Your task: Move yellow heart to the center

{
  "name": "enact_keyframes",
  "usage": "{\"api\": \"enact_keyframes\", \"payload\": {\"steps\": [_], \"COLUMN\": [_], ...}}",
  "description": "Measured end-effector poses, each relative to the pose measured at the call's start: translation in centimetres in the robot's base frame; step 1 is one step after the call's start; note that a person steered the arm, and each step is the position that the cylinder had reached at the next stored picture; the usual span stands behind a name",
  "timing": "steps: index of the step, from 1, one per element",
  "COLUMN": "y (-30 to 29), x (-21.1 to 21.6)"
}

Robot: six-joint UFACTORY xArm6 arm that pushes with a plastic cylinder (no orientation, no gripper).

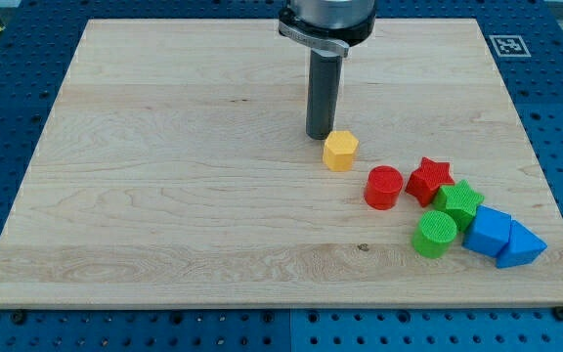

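Note:
A small yellow block (340,151), faceted so that its shape is hard to make out, lies on the wooden board a little right of the middle. My tip (320,135) stands on the board just to the upper left of the yellow block, very close to it or touching it. The dark rod rises from there to the arm's head at the view's top.
To the lower right of the yellow block lies a cluster: a red cylinder (383,187), a red star (429,180), a green star (458,203), a green cylinder (436,234), a blue cube (488,231) and a blue triangular block (519,244). The board's right edge is near them.

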State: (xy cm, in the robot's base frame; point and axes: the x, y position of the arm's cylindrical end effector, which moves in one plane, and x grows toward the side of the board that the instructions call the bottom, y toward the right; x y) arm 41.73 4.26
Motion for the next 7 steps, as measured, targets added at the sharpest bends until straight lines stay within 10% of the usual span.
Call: {"api": "enact_keyframes", "payload": {"steps": [3, 7], "y": [5.3, -4.7], "x": [5.5, -10.7]}}
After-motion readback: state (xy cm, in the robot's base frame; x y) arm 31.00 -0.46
